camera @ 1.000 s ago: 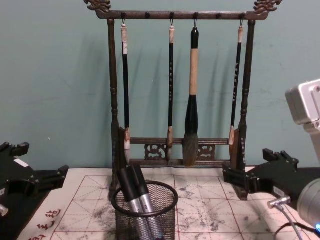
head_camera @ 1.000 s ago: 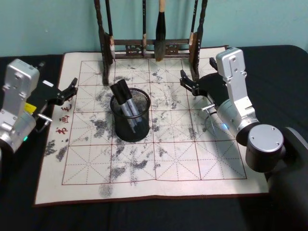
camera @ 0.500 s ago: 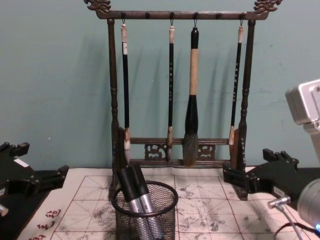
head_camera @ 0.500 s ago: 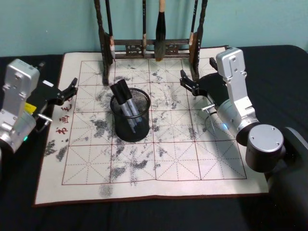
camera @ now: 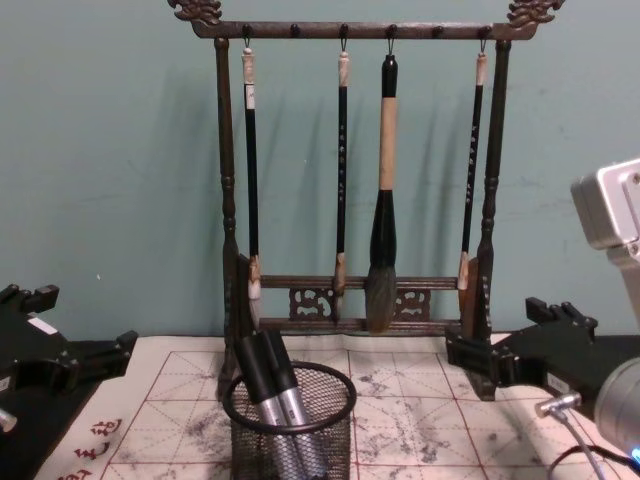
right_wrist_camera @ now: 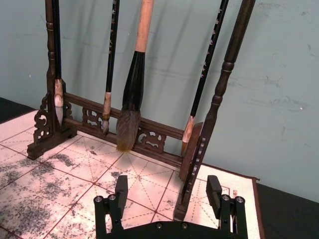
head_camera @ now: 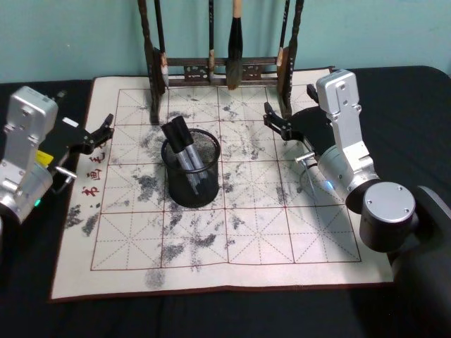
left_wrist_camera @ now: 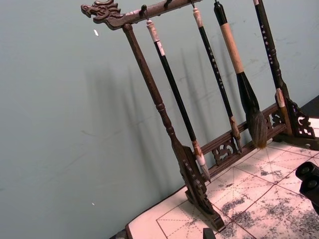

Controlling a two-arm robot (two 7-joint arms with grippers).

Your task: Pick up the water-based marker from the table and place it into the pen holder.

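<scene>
The black mesh pen holder (head_camera: 192,176) stands on the white mat (head_camera: 246,232), left of its middle. Two water-based markers (head_camera: 180,146) with black caps and silver barrels lean inside it, caps up; the chest view shows them in the pen holder (camera: 290,425) too, as markers (camera: 266,372). My left gripper (head_camera: 103,134) hovers open and empty at the mat's left edge, apart from the holder. My right gripper (head_camera: 274,122) hovers open and empty to the holder's right, near the rack's right foot. In the right wrist view the right gripper (right_wrist_camera: 167,193) has nothing between its fingers.
A tall dark wooden brush rack (head_camera: 211,69) hung with several calligraphy brushes stands along the mat's far edge, in front of a teal wall. The dark table (head_camera: 211,317) surrounds the mat. My right arm's joint (head_camera: 386,215) lies over the mat's near right corner.
</scene>
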